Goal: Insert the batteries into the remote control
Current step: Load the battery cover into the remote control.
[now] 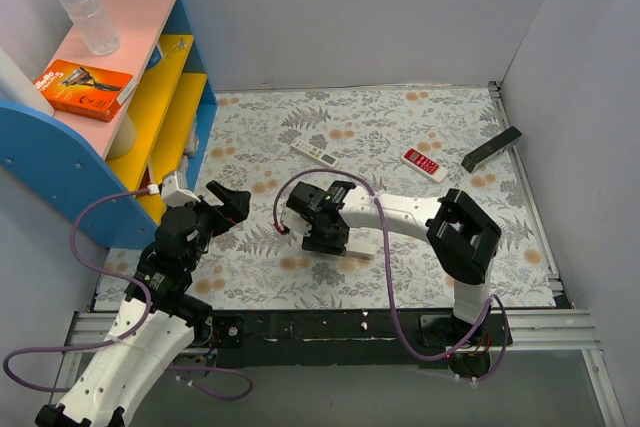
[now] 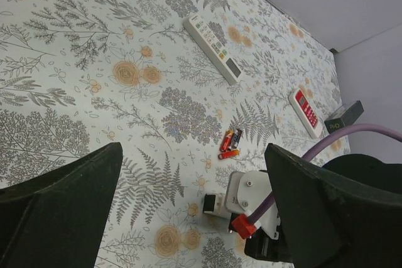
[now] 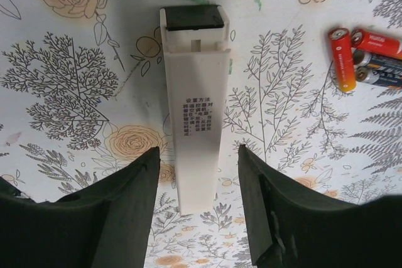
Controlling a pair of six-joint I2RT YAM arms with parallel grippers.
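Observation:
The remote control (image 3: 196,92) lies flat on the floral mat, a long white bar with printed text and its dark end away from the wrist. My right gripper (image 3: 198,155) is open, one finger on each side of its near end with a gap on both sides. In the left wrist view only the remote's dark end (image 2: 211,203) sticks out from under that gripper. Two bluish batteries (image 3: 379,69) lie beside two red-orange cells (image 3: 342,59), partly cut by the frame edge. The same cluster shows in the left wrist view (image 2: 230,144). My left gripper (image 1: 226,203) is open and empty, left of the right gripper (image 1: 322,229).
A shorter white remote with buttons (image 1: 315,154) lies at the back middle, a red remote (image 1: 424,163) and a black box (image 1: 491,148) at the back right. A blue, yellow and pink shelf (image 1: 150,77) stands at the left. Grey walls enclose the mat.

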